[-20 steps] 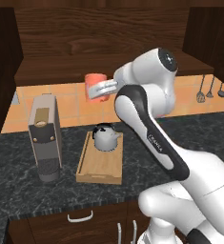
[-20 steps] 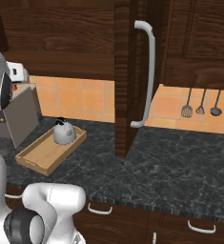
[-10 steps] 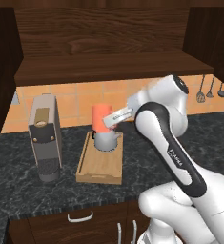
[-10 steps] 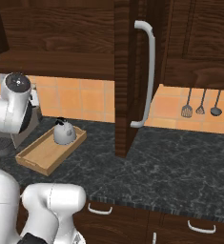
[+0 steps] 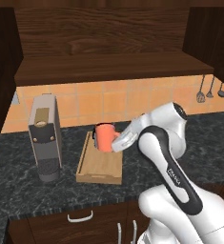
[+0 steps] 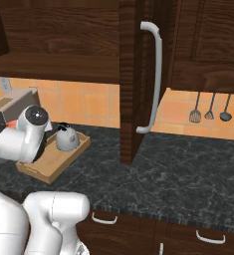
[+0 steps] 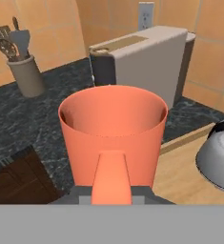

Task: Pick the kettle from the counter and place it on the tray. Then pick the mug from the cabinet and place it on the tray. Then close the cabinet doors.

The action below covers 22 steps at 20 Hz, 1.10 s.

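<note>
Small orange-red cylindrical mug (image 5: pixel 105 137) now out of dark brown wall cabinet (image 5: pixel 104 47), descending mid-frame over light wooden rimmed tray (image 5: pixel 100 165). Jaws clenching on mug handle. Squat silver-grey kettle (image 6: pixel 67 139) already sitting on tray. Judging: release next, doors pending.

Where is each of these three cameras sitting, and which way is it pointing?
Left base view: behind the arm's left, facing the counter; the arm holds the mug over the tray.
Right base view: behind its right, facing the open cabinet door; the arm rises lower left.
Hand view: on the hand, looking past the mug.
All three share the tray; right base and hand views share the kettle.
</note>
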Motion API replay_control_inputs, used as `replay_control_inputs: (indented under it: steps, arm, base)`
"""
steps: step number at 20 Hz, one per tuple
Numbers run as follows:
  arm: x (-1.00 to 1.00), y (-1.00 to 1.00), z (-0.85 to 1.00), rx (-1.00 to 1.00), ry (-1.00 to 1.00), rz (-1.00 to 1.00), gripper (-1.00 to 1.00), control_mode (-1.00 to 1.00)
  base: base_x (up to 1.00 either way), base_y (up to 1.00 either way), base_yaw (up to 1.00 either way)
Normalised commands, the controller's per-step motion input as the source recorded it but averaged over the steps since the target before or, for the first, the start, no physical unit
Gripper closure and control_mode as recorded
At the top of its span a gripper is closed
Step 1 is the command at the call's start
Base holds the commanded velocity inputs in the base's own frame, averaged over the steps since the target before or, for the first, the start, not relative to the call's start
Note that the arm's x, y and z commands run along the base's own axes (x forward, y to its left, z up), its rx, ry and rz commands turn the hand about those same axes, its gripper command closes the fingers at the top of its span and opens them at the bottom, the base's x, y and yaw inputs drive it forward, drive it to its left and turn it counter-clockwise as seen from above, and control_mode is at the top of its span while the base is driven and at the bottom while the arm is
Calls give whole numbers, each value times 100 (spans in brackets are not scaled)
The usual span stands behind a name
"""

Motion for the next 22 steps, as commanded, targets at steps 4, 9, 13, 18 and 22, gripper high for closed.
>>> replay_control_inputs:
  steps: [4,9,13,18,22]
  arm:
    - [36,-26,-67,0,6,17,100,-100]
    - [54,-2,-56,-2,12,11,100,-100]
    - [43,4,-57,-12,8,3,100,-100]
    - [48,0,-42,-12,1,0,100,-100]
    - [25,12,-49,-16,-3,2,100,-100]
  base:
    - [0,0,0]
    - [0,0,0]
    - [0,0,0]
    - [0,0,0]
    - [0,0,0]
